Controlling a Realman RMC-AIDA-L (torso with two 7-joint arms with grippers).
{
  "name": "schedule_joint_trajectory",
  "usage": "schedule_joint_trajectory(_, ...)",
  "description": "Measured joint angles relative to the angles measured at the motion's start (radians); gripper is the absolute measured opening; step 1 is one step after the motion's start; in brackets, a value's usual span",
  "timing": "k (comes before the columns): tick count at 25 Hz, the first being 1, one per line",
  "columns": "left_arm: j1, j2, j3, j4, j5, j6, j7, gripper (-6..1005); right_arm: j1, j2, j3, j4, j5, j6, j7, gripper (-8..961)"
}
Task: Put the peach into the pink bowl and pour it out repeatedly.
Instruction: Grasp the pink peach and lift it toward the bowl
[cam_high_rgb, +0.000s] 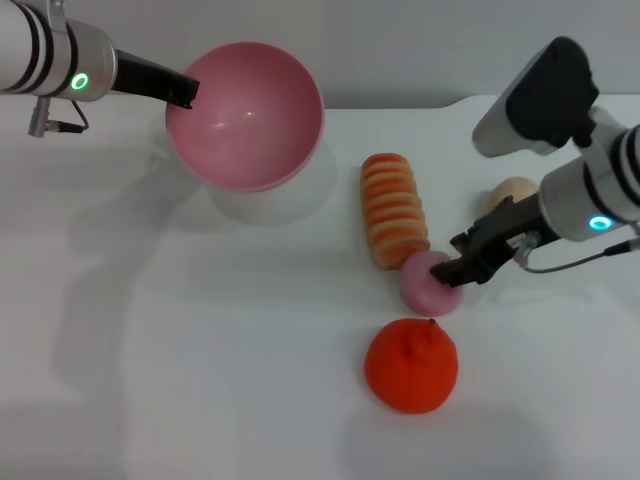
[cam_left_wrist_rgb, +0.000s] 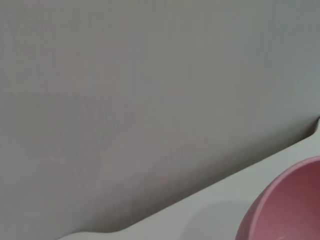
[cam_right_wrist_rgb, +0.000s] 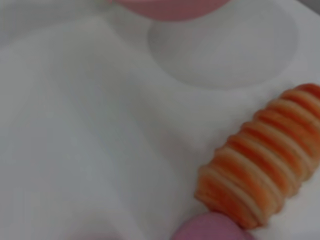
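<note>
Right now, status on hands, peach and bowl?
Left hand holds pink bowl aloft, tilted, empty. Right hand at peach on table. Ridged bread roll touches peach; orange fruit close.

The head view looks forward and down from above onto the table (cam_high_rgb: 200, 380), taking in both arms. The left wrist view sits close beside the bowl (cam_left_wrist_rgb: 290, 210), facing the table's far edge and the wall (cam_left_wrist_rgb: 125, 90) behind it. The right wrist view looks low and close across the table at the ridged roll (cam_right_wrist_rgb: 260, 160), the peach (cam_right_wrist_rgb: 210, 229) and the bowl, all shared with the head view.
</note>
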Motion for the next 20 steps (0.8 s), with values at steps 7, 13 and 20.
schedule_joint_trajectory(7, -0.002, -0.003, 0.005, 0.000, 0.000, 0.002, 0.002, 34, 0.010, 0.003, -0.052, 0.066, 0.038, 0.075, 0.001, 470)
schedule_joint_trajectory(13, -0.002, -0.004, 0.012, 0.000, 0.000, 0.002, 0.003, 34, -0.009, 0.003, -0.113, 0.056, 0.039, 0.129, -0.002, 388)
schedule_joint_trajectory(20, 0.000, -0.006, 0.012, 0.000, 0.000, -0.002, 0.003, 34, -0.018, 0.000, -0.119, 0.017, 0.039, 0.118, -0.002, 207)
